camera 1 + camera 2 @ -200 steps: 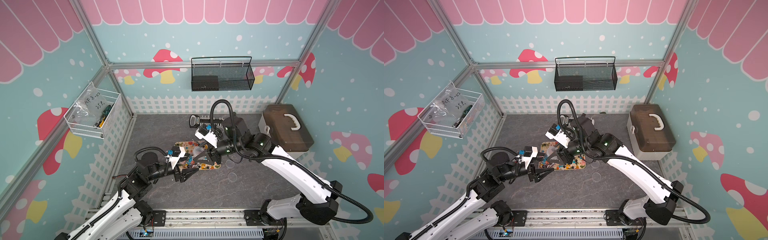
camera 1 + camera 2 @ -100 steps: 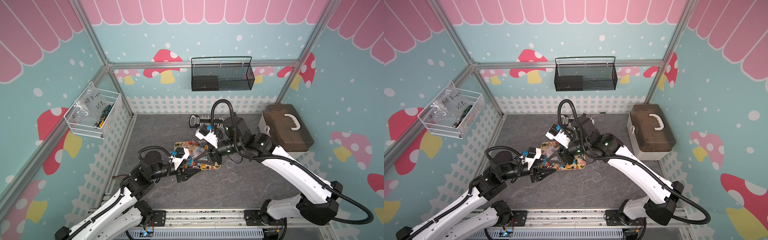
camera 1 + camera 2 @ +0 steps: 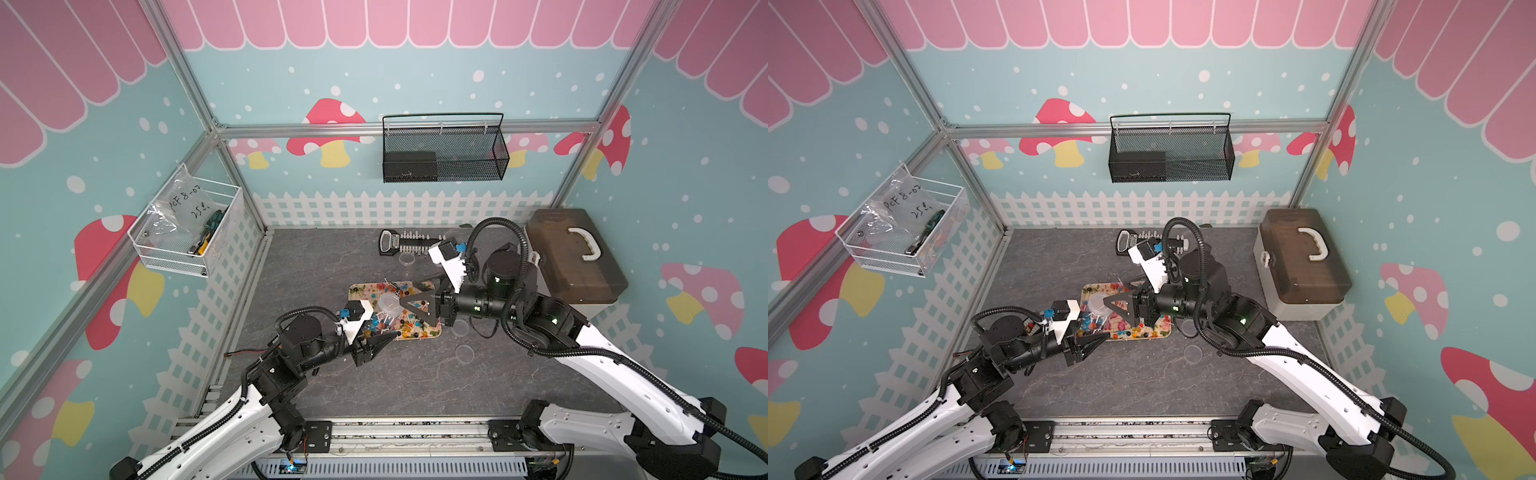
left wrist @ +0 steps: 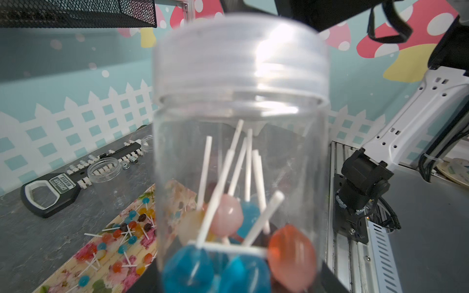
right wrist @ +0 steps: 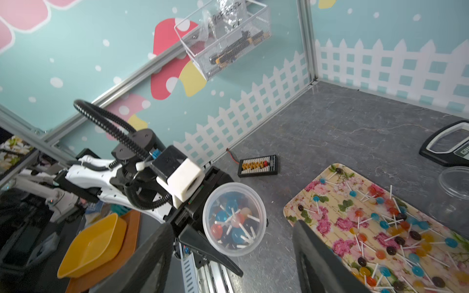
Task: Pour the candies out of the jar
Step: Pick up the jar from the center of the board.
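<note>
A clear plastic jar (image 4: 238, 142) stands roughly upright above the near left part of the floral tray (image 3: 357, 291), with my left gripper (image 3: 376, 340) shut on its base end. Several candies (image 4: 228, 223), blue, orange and pink on white sticks, lie against the base. The left fingers hold the jar (image 5: 234, 219) from two sides. The jar's threaded end faces up; my right gripper (image 5: 228, 263) is open, its fingers standing apart, short of the jar. A lid is on. Many loose candies (image 5: 396, 228) cover the tray (image 5: 327, 203).
An empty clear jar (image 4: 104, 175) and a black tool with a socket rail (image 3: 390, 243) lie behind the tray. Clear lids (image 3: 464, 353) lie on the grey floor right of the tray. A brown toolbox (image 3: 577, 257) stands at the right wall. A small black board (image 5: 257, 166) lies by the left fence.
My left gripper has shut on the jar's base end and edged toward the tray. My right gripper's jaws have opened and come off the jar.
</note>
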Controlling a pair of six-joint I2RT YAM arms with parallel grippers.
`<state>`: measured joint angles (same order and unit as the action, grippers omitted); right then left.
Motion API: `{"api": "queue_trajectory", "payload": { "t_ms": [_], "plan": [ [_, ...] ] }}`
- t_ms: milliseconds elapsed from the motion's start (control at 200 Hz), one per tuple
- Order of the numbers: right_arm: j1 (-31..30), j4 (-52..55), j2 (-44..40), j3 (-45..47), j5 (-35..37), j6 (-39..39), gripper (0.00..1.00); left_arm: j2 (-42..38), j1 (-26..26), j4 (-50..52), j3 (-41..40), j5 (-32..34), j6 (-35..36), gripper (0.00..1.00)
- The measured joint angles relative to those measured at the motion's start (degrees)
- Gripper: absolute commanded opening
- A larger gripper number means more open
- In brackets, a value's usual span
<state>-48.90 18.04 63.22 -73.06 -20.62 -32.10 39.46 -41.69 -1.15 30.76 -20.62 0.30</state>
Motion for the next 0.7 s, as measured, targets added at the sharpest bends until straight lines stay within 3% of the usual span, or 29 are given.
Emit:
{"api": "queue_trajectory", "payload": {
  "t_ms": [320,695],
  "plan": [
    [-3.3,-2.7,4.0,0.3,6.4,-5.0,0.73,3.2,-4.7,-3.5,-0.3,7.3,1.5,0.43],
    [-4.5,0.0,5.7,0.3,10.4,-5.4,0.72,4.0,-5.8,-5.4,-0.8,11.4,2.4,0.43]
  ]
}}
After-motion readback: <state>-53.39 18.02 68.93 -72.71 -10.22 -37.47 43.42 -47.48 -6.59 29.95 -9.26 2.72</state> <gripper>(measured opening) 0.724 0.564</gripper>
